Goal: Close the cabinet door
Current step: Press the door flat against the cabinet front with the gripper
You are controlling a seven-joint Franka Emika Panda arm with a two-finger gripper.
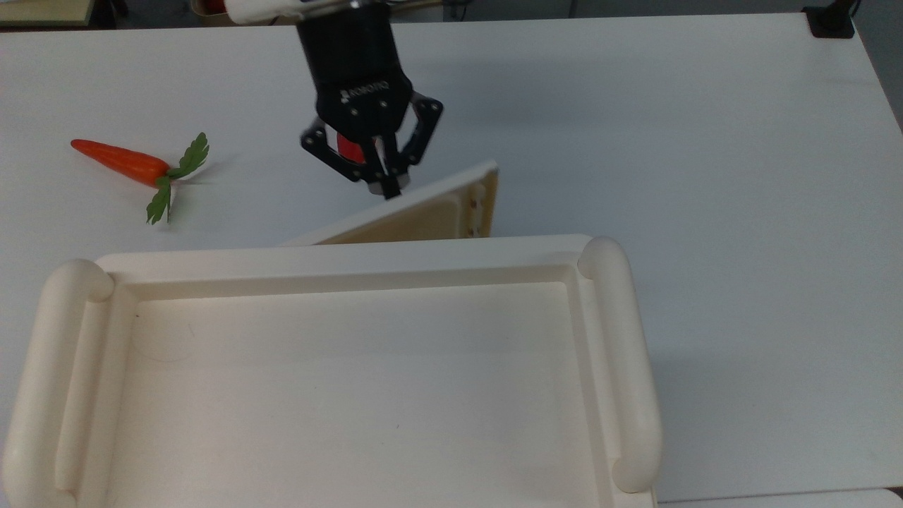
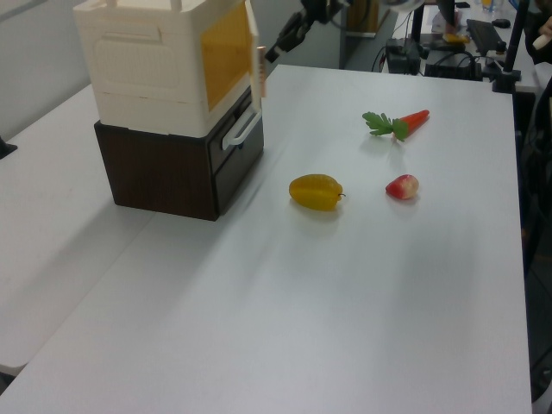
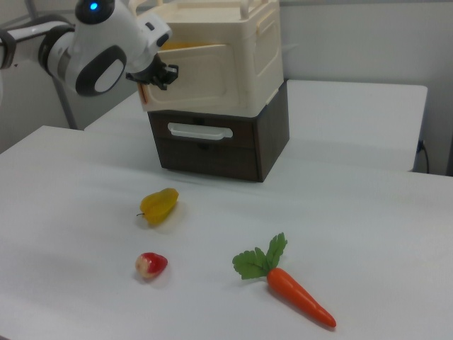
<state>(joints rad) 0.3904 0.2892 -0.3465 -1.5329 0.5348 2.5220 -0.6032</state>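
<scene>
The cabinet (image 1: 353,257) is a large cream-white box with a tray-like top, standing on a dark drawer unit (image 2: 181,168). Its door (image 1: 423,215) is hinged at the top view's left and stands slightly ajar, at a shallow angle to the front. My gripper (image 1: 384,187) is shut, its tips touching the door's outer face towards its free edge, nothing held between them. The left view has the door (image 2: 257,65) edge-on close to the amber opening, gripper (image 2: 285,39) just beyond. In the right view the door (image 3: 191,78) nearly covers the front, gripper (image 3: 159,74) at its free edge.
A toy carrot (image 1: 120,161) lies at the top view's left. A red fruit (image 1: 346,147) sits partly hidden behind the gripper. A yellow starfruit (image 2: 316,191) rests on the white table in front of the drawers. Open table extends to the top view's right.
</scene>
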